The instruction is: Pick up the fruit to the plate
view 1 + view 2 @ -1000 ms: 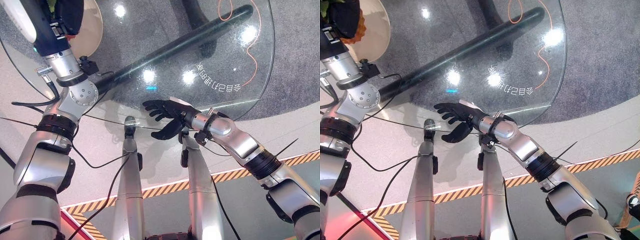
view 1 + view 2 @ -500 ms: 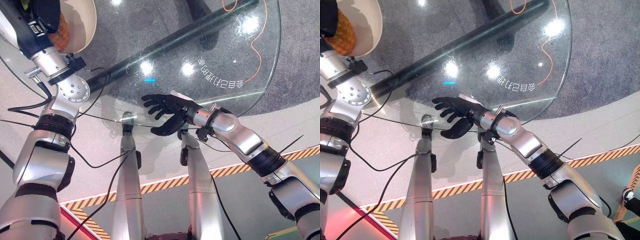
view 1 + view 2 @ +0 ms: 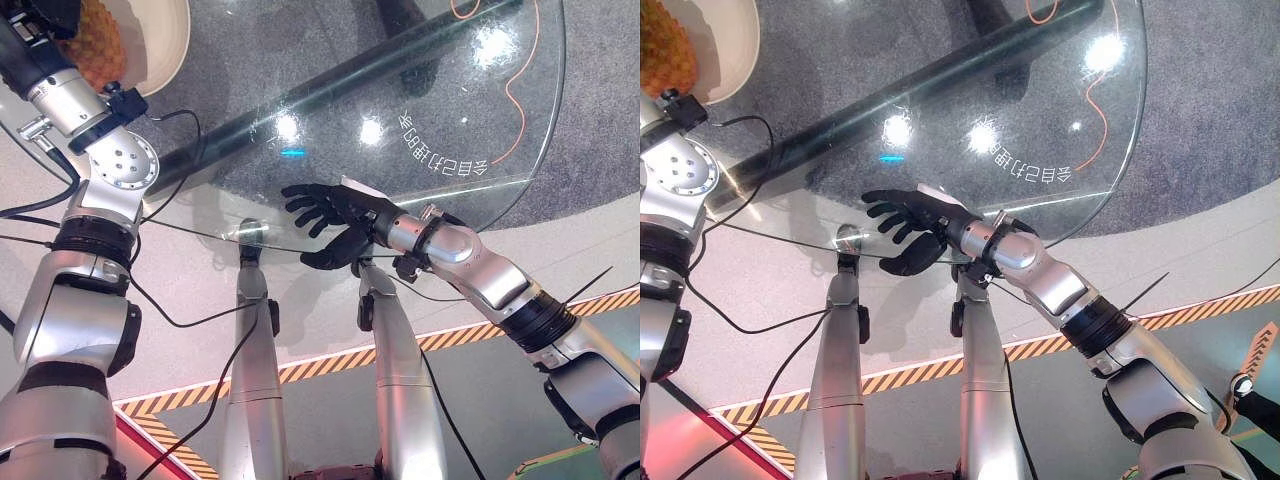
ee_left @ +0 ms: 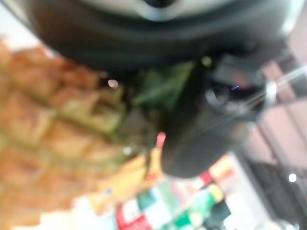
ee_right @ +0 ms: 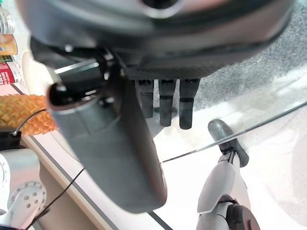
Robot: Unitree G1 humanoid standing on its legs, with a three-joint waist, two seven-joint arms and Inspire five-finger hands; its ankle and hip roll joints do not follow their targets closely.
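Lowering the pineapple (image 3: 95, 52) onto the plate (image 3: 165, 45) is the step we judge to be in hand, and we do it well by keeping the fruit over the plate's middle, away from the rim, and bringing it down until it rests before we loosen anything. The plate sits at the far left of the round glass surface (image 3: 480, 130), near its edge, so we want no sideways drag that could push it outward. The fruit is long and knobbly, so we expect it to roll if set down tilted; laying it flat along its length seems safest.

Our left robot hand (image 4: 201, 129) is at the fruit: in the left wrist view the orange, scaled skin (image 4: 53, 139) and some green leaves lie right against the dark thumb. In the eye views the pineapple shows over the pale plate, just past the left wrist. We take the fruit to be held, but we cannot tell how its fingers lie around it, nor whether the fruit already touches the plate.

Our right robot hand (image 3: 335, 220) hovers at the near edge of the glass surface, well apart from the plate, fingers (image 5: 167, 103) straight and spread, thumb out, holding nothing.
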